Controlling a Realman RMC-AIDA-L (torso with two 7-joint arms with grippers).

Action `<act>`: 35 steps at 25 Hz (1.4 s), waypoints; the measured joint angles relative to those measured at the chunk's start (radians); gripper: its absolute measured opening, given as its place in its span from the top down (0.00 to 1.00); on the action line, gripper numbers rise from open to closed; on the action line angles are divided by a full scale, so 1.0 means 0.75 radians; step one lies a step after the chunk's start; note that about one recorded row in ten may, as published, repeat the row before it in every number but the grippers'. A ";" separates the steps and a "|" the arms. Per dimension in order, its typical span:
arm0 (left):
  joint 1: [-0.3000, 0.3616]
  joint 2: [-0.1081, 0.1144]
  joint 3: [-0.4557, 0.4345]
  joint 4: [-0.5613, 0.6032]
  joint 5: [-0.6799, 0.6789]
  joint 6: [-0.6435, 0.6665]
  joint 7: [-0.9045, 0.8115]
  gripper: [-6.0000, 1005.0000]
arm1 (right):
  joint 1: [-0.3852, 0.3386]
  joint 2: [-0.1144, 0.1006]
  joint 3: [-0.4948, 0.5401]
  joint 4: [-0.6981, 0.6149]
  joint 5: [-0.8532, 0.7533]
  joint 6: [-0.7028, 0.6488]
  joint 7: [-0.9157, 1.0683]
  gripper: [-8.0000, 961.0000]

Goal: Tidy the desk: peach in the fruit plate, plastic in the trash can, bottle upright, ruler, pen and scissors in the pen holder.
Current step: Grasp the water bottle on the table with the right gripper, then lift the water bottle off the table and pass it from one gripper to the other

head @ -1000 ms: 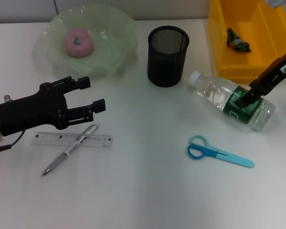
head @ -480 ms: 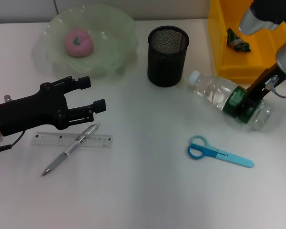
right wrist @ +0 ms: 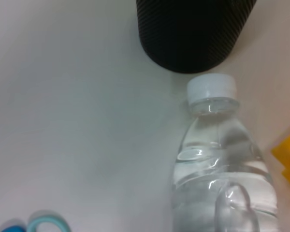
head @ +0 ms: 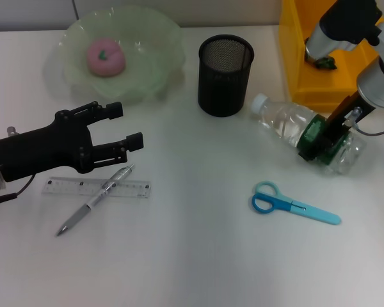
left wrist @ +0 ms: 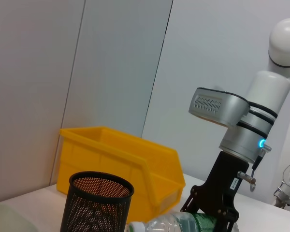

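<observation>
left gripper point(head: 127, 127): hovering over the surface point(head: 192, 256) at left, jaws spread wide, holding nothing
ruler point(head: 96, 187): flat, just below the left gripper
pen point(head: 95, 200): lying diagonally across the ruler
peach point(head: 104, 56): sitting in the green fruit plate point(head: 157, 61), far left
pen holder point(head: 225, 74): black mesh, upright, centre back
scissors point(head: 294, 204): blue, flat, right of centre
bottle point(head: 306, 135): on its side, white cap toward the pen holder, beside the yellow bin point(head: 301, 70)
right gripper point(head: 325, 141): down at the bottle's green label, jaws either side of the body; contact not confirmable
plastic point(head: 321, 59): inside the yellow bin
</observation>
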 joint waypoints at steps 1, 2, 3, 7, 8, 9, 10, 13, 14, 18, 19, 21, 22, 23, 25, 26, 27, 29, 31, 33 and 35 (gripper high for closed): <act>0.001 0.000 0.000 0.000 -0.001 0.000 0.000 0.18 | 0.001 0.000 0.000 0.002 0.000 0.000 0.000 0.17; 0.002 0.000 0.000 0.000 -0.002 0.000 0.001 0.18 | -0.001 0.000 -0.001 -0.004 0.001 -0.002 0.000 0.17; 0.004 0.000 0.000 0.000 -0.004 0.000 0.001 0.18 | -0.007 0.001 -0.001 -0.015 0.004 -0.007 0.000 0.17; 0.009 -0.001 -0.010 0.001 -0.008 0.005 -0.004 0.18 | -0.042 0.010 0.014 -0.110 0.037 -0.068 -0.025 0.17; 0.009 -0.001 -0.014 0.001 -0.008 0.006 -0.006 0.18 | -0.054 0.013 0.017 -0.140 0.065 -0.100 -0.041 0.17; 0.010 -0.002 -0.021 -0.001 -0.008 0.008 -0.010 0.18 | -0.069 0.013 0.018 -0.172 0.102 -0.136 -0.061 0.18; 0.011 -0.003 -0.031 -0.002 -0.008 0.011 -0.011 0.18 | -0.086 0.013 0.019 -0.208 0.144 -0.164 -0.076 0.18; 0.018 -0.013 -0.109 -0.007 -0.009 0.045 -0.021 0.18 | -0.178 -0.005 0.030 -0.365 0.370 -0.269 -0.142 0.18; 0.018 -0.013 -0.109 -0.007 -0.009 0.045 -0.021 0.18 | -0.178 -0.005 0.030 -0.365 0.370 -0.269 -0.142 0.19; 0.021 -0.032 -0.194 -0.006 -0.009 0.091 -0.048 0.18 | -0.250 -0.016 0.142 -0.447 0.580 -0.353 -0.249 0.20; 0.021 -0.038 -0.208 -0.005 -0.009 0.097 -0.051 0.18 | -0.263 -0.016 0.183 -0.450 0.630 -0.378 -0.288 0.21; 0.021 -0.051 -0.233 -0.002 -0.009 0.102 -0.053 0.18 | -0.285 -0.016 0.258 -0.446 0.718 -0.418 -0.368 0.21; 0.021 -0.056 -0.246 -0.002 -0.010 0.102 -0.053 0.18 | -0.297 -0.016 0.289 -0.442 0.762 -0.442 -0.406 0.21; 0.018 -0.065 -0.267 -0.006 -0.011 0.102 -0.053 0.18 | -0.322 -0.017 0.335 -0.435 0.848 -0.473 -0.475 0.21; 0.012 -0.078 -0.289 -0.007 -0.014 0.102 -0.058 0.18 | -0.339 -0.017 0.353 -0.429 0.899 -0.488 -0.515 0.21; 0.012 -0.078 -0.289 -0.007 -0.014 0.102 -0.058 0.18 | -0.355 -0.017 0.360 -0.420 0.952 -0.494 -0.552 0.22; 0.008 -0.087 -0.305 -0.007 -0.015 0.102 -0.064 0.18 | -0.369 -0.017 0.365 -0.406 1.005 -0.502 -0.590 0.22; -0.003 -0.109 -0.345 -0.008 -0.022 0.104 -0.089 0.18 | -0.389 -0.017 0.365 -0.359 1.103 -0.507 -0.662 0.22; -0.022 -0.125 -0.370 -0.023 -0.045 0.108 -0.123 0.18 | -0.400 -0.017 0.365 -0.295 1.192 -0.511 -0.738 0.22; -0.047 -0.127 -0.375 -0.069 -0.076 0.120 -0.146 0.18 | -0.403 -0.017 0.365 -0.234 1.248 -0.511 -0.793 0.23; -0.085 -0.125 -0.377 -0.155 -0.136 0.161 -0.173 0.18 | -0.401 -0.013 0.365 -0.170 1.286 -0.511 -0.846 0.23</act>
